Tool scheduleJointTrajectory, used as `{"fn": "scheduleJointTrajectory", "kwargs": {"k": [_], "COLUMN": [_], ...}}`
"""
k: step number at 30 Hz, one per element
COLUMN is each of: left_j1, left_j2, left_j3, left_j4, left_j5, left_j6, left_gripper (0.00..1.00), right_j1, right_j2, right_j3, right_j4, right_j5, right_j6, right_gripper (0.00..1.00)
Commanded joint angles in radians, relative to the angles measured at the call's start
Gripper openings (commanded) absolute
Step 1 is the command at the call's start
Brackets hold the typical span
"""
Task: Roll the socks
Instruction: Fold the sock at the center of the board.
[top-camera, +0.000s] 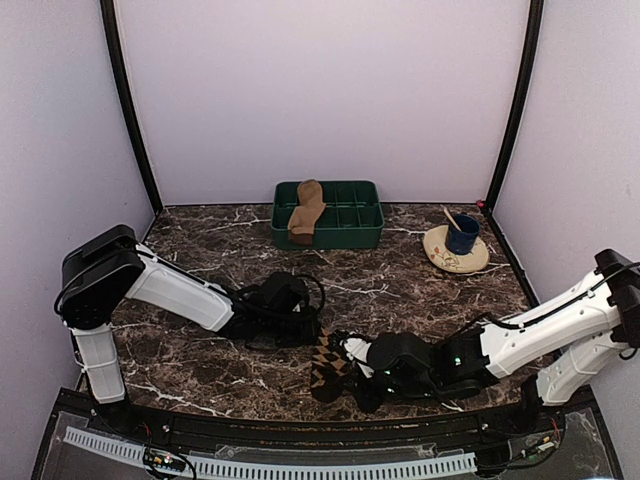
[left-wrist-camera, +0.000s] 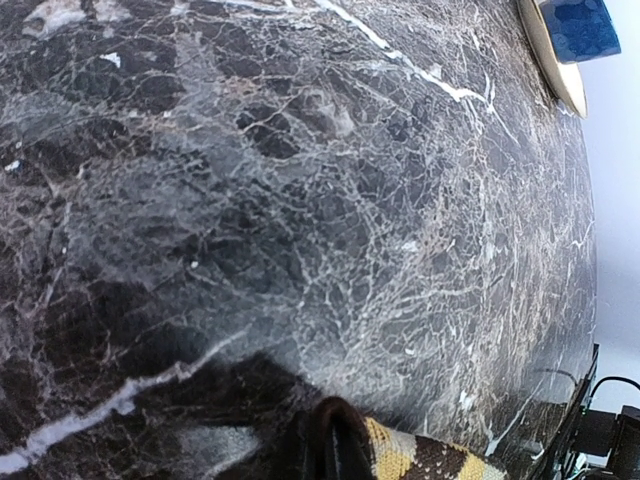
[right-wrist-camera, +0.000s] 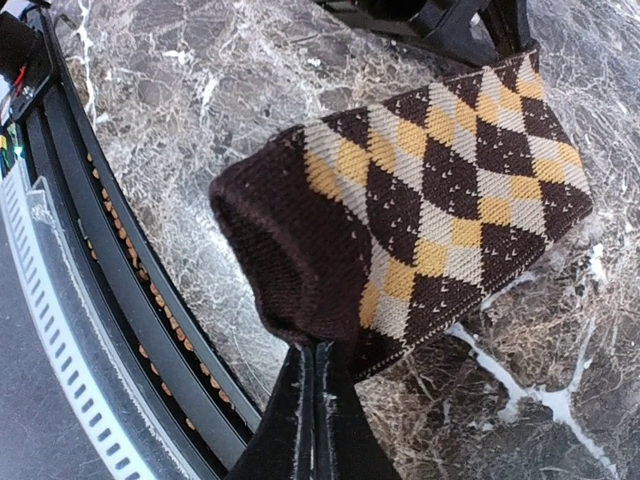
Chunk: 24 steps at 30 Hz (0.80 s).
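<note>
Right at the right gripper, fingers pressed flat together, sits the dark cuff of the argyle sock. Whether any fabric is caught between them cannot be told. The sock stretches away from that gripper across the surface, short and folded over rather than laid out full length. At its far end the left gripper is closed down and looks to be nipping the patterned tip. So the folding looks already begun. Well beyond both grippers, the green compartment tray holds the tan sock, slumped across its left cells and untouched. Off to the right of the tray, a plate carries a blue cup.
</note>
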Motion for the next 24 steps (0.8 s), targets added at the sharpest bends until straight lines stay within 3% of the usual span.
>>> {"fn": "scheduleJointTrajectory", "kwargs": {"k": [1, 17, 24], "left_j1": [-0.020, -0.020, -0.020], "left_j2": [0.045, 0.032, 0.025], "left_j3": [-0.074, -0.072, -0.079], "left_j4": [-0.248, -0.239, -0.227], "left_j5": [0.013, -0.015, -0.022], "left_j6": [0.029, 0.041, 0.046], "left_gripper": [0.00, 0.00, 0.00], "right_j1": [0.031, 0.082, 0.108], "right_j2": [0.026, 0.074, 0.102], "right_j3": [0.030, 0.035, 0.033], "right_j4": [-0.011, -0.044, -0.042], "right_j5": [0.018, 0.020, 0.008], "right_j6": [0.001, 0.031, 0.053], "right_gripper": [0.00, 0.00, 0.06]}}
